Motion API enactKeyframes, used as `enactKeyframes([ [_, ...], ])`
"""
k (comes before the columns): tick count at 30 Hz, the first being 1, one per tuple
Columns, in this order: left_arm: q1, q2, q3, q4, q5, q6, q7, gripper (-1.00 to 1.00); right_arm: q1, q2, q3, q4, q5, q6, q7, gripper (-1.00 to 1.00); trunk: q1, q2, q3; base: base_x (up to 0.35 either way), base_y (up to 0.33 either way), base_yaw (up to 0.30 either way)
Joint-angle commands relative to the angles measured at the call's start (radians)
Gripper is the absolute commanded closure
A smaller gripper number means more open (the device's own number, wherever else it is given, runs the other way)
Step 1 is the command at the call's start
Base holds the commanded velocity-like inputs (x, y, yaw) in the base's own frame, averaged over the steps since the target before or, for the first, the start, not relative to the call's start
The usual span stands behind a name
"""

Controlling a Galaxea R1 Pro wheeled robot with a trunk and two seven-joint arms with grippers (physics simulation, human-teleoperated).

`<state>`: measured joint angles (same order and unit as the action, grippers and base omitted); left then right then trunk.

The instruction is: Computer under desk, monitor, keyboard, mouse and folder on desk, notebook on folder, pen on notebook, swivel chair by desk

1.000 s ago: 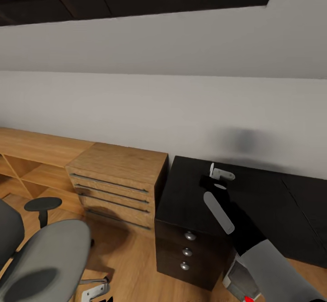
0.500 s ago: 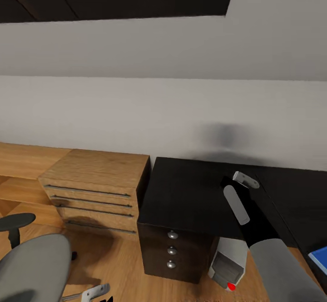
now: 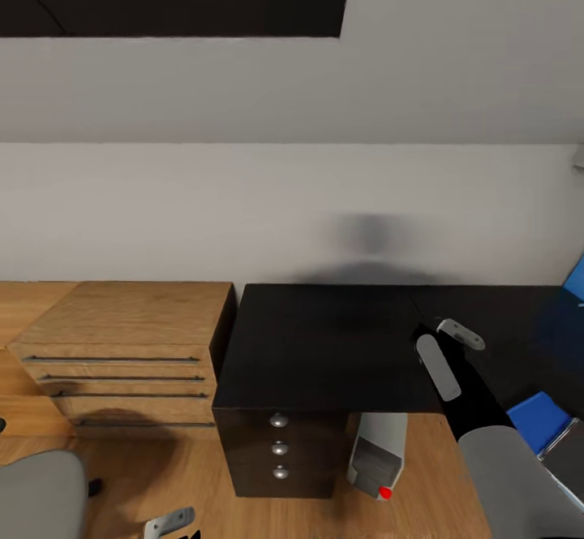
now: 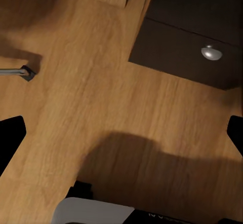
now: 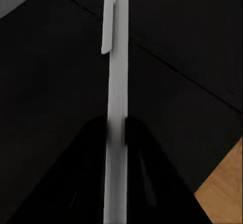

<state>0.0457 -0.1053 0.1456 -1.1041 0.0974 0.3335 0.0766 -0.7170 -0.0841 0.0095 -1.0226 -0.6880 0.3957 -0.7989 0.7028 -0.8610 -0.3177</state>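
Observation:
My right gripper (image 5: 117,125) is shut on the slim white pen (image 5: 117,82), which sticks out past the black fingers over the desk's black top (image 3: 324,336). From the head, this gripper (image 3: 451,346) hangs low over the desk's right part. The blue folder (image 3: 538,420) lies on the desk to its right, with a grey flat thing (image 3: 568,458) against it at the picture's edge. The computer (image 3: 377,451), red light lit, stands on the floor under the desk beside the knobbed drawers (image 3: 279,446). The swivel chair's grey seat (image 3: 36,494) shows at bottom left. My left gripper (image 4: 121,133) is open above the floor.
A light wooden drawer unit (image 3: 122,344) stands against the desk's left side. A chrome chair leg with a caster (image 3: 169,520) lies on the wooden floor (image 4: 101,107) near my left gripper. A white wall (image 3: 292,206) runs behind the desk, and a blue panel (image 3: 577,279) shows at far right.
The head view has swung right, bringing the folder into sight and pushing the chair to the corner. My right gripper, still holding the pen, has moved right along the desk top.

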Motion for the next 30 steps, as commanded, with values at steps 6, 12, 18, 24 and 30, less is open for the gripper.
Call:
enactKeyframes([
  [6,0.000,0.000,0.003,-0.002,0.011,0.006,0.005,-1.00,-0.001,-0.022,-0.005,0.001,-0.006,0.005,-0.006,1.00,0.000,-0.001,-0.001,0.000,0.000,-0.291],
  [12,0.000,0.002,0.024,-0.002,0.012,0.006,0.005,-1.00,-0.001,-0.033,-0.025,0.008,-0.006,0.005,-0.006,1.00,0.000,-0.001,-0.001,0.000,0.000,-0.292],
  [18,0.000,0.002,0.044,-0.004,0.012,0.006,0.005,-1.00,-0.001,-0.035,-0.048,0.050,-0.005,0.005,-0.004,1.00,0.000,-0.001,-0.001,0.000,0.000,-0.293],
  [24,0.000,0.005,0.065,-0.054,0.012,0.005,-0.001,-1.00,-0.001,-0.065,-0.056,0.107,-0.006,0.002,0.000,1.00,0.000,-0.001,-0.001,0.000,0.000,-0.294],
  [30,0.000,0.004,0.081,-0.073,0.014,0.004,-0.004,-1.00,-0.001,-0.070,-0.057,0.116,-0.005,0.000,0.004,1.00,0.000,-0.001,-0.001,0.000,0.000,-0.296],
])
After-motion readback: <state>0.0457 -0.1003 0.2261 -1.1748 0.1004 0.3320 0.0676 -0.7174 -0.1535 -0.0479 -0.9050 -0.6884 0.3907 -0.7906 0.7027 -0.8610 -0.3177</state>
